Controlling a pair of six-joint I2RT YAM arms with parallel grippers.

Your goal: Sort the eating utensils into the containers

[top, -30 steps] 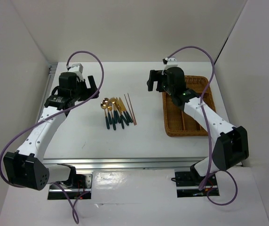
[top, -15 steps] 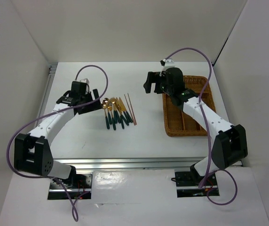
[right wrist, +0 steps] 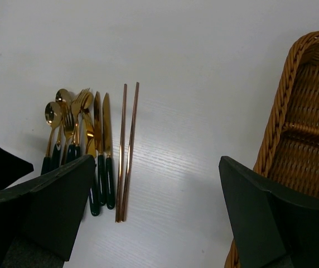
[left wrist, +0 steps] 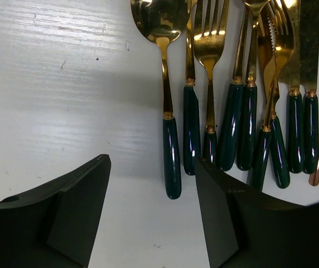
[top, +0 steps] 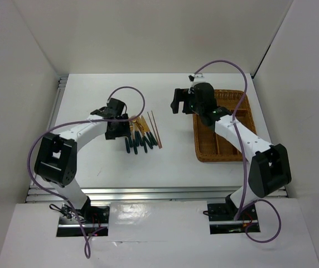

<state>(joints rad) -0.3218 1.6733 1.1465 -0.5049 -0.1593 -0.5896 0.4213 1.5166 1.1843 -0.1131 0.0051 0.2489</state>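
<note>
The cutlery set [top: 139, 137], gold heads and dark green handles, lies in a tight row on the white table, with two brown chopsticks [top: 155, 128] just to its right. My left gripper [top: 116, 127] is open and empty at the left end of the row. In the left wrist view its fingers straddle the handle tip of the leftmost spoon [left wrist: 167, 111], and my left gripper [left wrist: 153, 218] touches nothing. My right gripper [top: 178, 100] is open and empty, hovering between the cutlery and the wicker tray [top: 204, 152]. The right wrist view shows the chopsticks [right wrist: 126, 151], the cutlery [right wrist: 81, 128] and the tray's woven rim [right wrist: 285, 106].
The tray's long compartments show no cutlery in them. White walls enclose the table on the left, back and right. A metal rail [top: 56, 103] runs along the table's left edge. Purple cables loop above both arms.
My left arm has lowered its gripper to the left end of the cutlery row. My right gripper has barely moved.
</note>
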